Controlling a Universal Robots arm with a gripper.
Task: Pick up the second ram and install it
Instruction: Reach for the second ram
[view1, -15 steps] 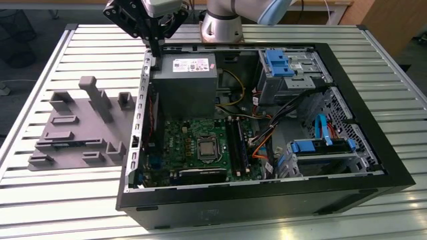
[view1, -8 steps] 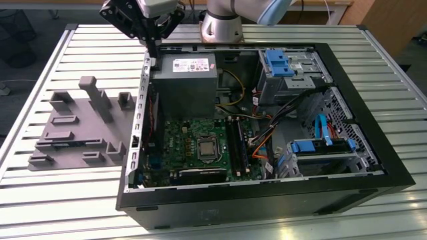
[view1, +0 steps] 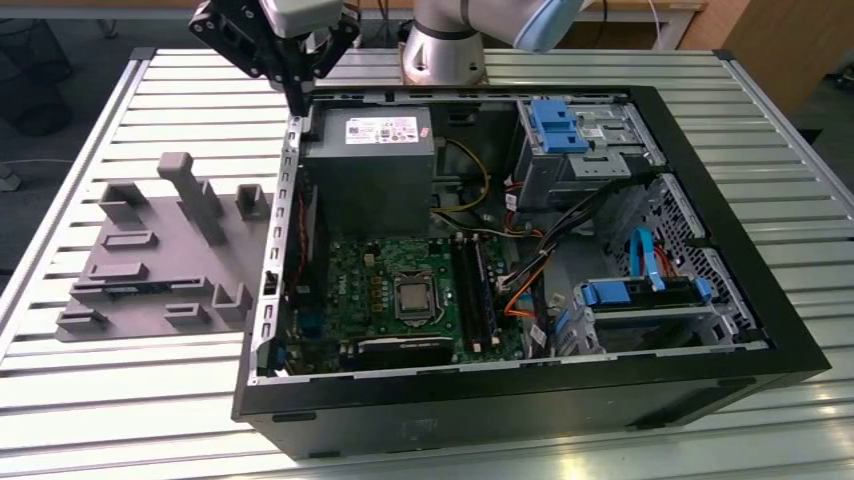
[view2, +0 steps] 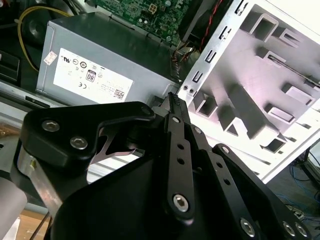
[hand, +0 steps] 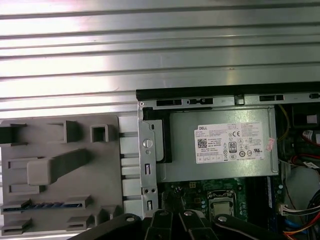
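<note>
Here the jaws hang at the far edge of the case (view1: 534, 405), their tips pointing down just above the corner where the power supply (view1: 367, 165) meets the case wall on the exterior view's left. They look clenched, tapering to a single point in the exterior view, and nothing shows between them. The arm (view1: 461, 40) stands behind the case at the back of the slatted metal bench (view1: 134, 400). The ram (hand: 42, 205) is not in their grasp: in the first wrist view it lies flat in a slot of the grey holder (hand: 60, 170), a thin dark stick with a bluish row along it, near the holder edge farthest from the power supply. The holder sits on the bench just beside the case, on the exterior view's left, so the ram is well apart from the jaws. Inside the open case the green board (view1: 387, 290) lies below the power supply, with the long black slots (view1: 474, 290) running beside the socket (view1: 415, 297).
</note>
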